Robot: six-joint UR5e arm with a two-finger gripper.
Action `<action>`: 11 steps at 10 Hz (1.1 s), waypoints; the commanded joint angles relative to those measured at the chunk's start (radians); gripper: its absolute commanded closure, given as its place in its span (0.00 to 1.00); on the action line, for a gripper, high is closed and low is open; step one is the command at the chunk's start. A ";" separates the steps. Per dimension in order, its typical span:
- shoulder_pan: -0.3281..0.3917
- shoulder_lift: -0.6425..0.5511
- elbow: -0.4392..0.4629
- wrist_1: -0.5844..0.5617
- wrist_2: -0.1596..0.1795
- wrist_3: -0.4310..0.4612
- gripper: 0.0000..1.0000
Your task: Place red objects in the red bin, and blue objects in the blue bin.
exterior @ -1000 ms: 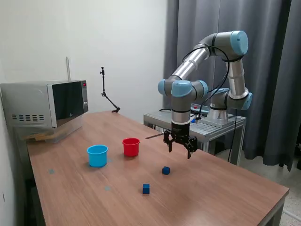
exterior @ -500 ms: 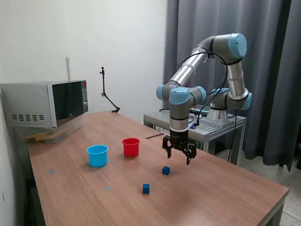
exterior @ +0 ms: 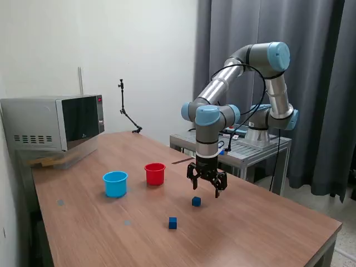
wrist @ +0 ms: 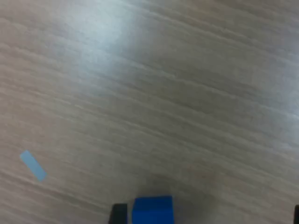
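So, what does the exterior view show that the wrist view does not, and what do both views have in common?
Only the exterior view shows the hand hanging open above the table, the red cup, the light blue cup, a second blue cube and the microwave. Only the wrist view shows the wood grain up close. Both show the table surface and a blue cube close to the hand. No red cubes appear in either view.

Arm bent over, gripper (exterior: 206, 186) pointing down, apparently open, empty
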 commanded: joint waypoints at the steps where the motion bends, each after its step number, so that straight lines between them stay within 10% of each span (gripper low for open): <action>1: 0.000 0.028 -0.013 -0.015 0.001 0.000 0.00; 11: -0.003 0.043 -0.013 -0.046 0.010 0.000 0.00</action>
